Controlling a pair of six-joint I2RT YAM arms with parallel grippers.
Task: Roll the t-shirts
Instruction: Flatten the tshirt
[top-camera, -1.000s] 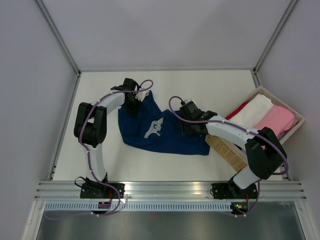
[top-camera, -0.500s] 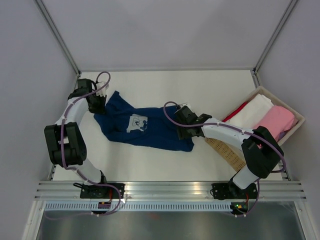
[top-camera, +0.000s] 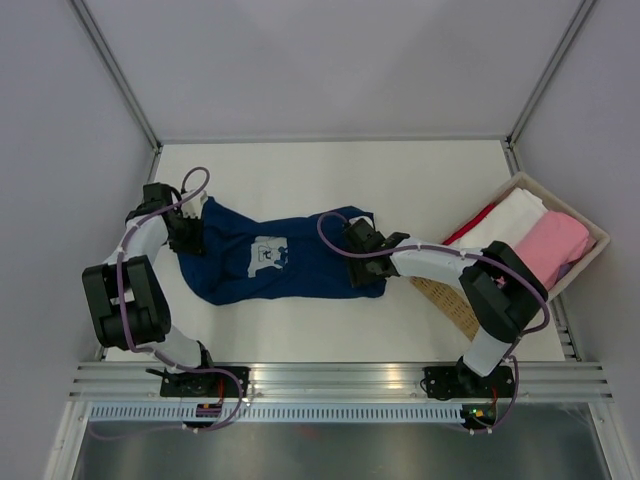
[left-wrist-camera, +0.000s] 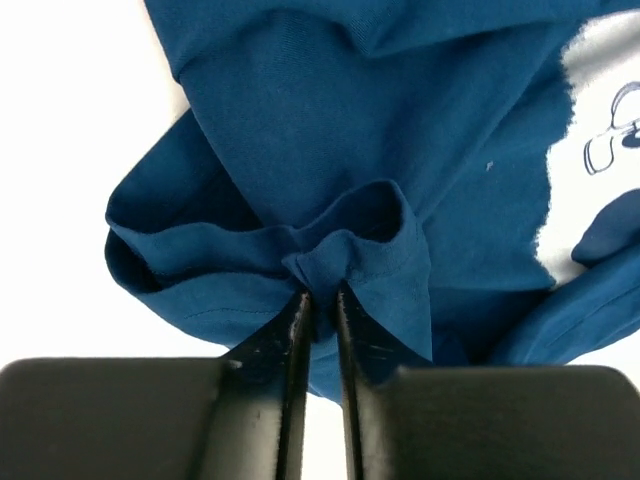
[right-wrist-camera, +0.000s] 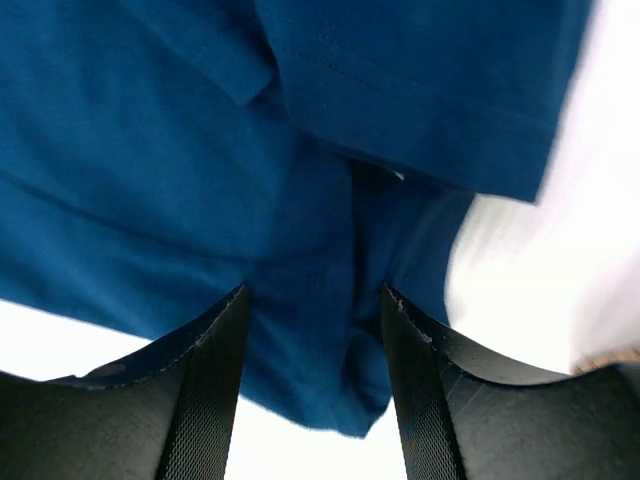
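White table, grey walls on three sides, aluminium rail along the near edge.

Navy t-shirt lies on the table left of centre, stretched out left to right and rumpled, not rolled. White-and-pale-blue print faces up, left of the shirt's middle.

Left gripper: at the shirt's left end, close to the left wall. In the wrist view the fingers are almost together with only a thin slit between them. A puckered fold of hem is caught between the tips, and the cloth fans out from that pinch. The print shows at the right edge of that view.

Right gripper: at the shirt's right end, arm reaching left from its base. Fingers are spread wide and pointing onto the cloth. Navy fabric fills the gap between them, but neither finger is seen squeezing it. A stitched hem runs across the top of that view, with bare table to the right and below.

Basket sits at the table's right edge, near the shirt's right end but not touching it. Inside it are folded white cloth, pink cloth beside it and a red strip at the left rim. Cannot tell whether those are shirts.
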